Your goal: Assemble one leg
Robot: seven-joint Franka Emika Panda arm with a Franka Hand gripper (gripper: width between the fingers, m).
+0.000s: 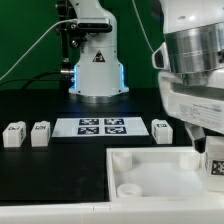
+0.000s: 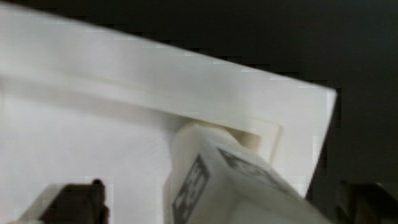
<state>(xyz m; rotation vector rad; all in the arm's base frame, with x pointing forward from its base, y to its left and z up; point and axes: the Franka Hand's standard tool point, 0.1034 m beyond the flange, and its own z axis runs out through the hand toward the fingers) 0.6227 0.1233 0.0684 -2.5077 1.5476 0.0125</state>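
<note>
The marker board [image 1: 103,126] lies on the table [image 1: 40,170] in front of the robot base [image 1: 96,72]. On the exterior view's left of it stand an outer cube [image 1: 14,134] and an inner cube [image 1: 40,132]; a third cube [image 1: 162,130] stands just beside its right end. Nearer the camera lies the tray part [image 1: 150,172], with the leg [image 1: 213,162] at its near right corner.

**Black table [image 1: 40,105] under a green backdrop [image 1: 25,40], in soft and even light**

From my station I take the marker board [image 1: 102,126] as my reference. It lies flat on the matte black table, which runs on past the board toward both the exterior view's left and right. Behind the board, beyond the table's far edge, the plain green backdrop closes off the rear. The light on my feed is diffuse, so the board reads bright white and the table around it stays dark with barely any sheen.
</note>
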